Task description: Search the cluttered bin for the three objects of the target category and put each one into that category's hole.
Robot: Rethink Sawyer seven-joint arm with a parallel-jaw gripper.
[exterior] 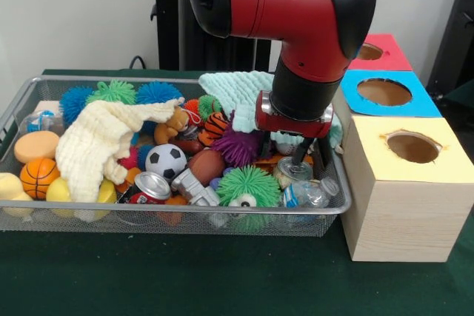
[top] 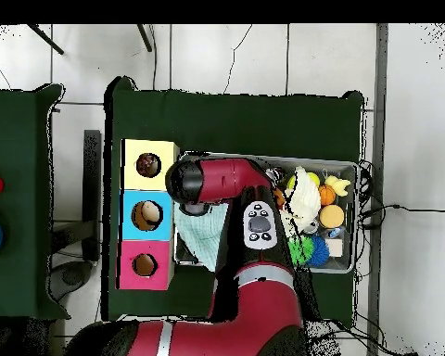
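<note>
One finger over silver can point(exterior: 291, 171) in bin point(exterior: 22, 101).

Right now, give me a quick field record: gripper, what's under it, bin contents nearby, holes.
gripper: open, lowered into the right end of the bin
under gripper: small can under one finger, not yet clamped
bin: wire basket, crowded with toys
nearby: water bottle, green spiky ball, soccer ball, cream cloth
holes: yellow box, blue box, red box, in a row beside the bin
</note>
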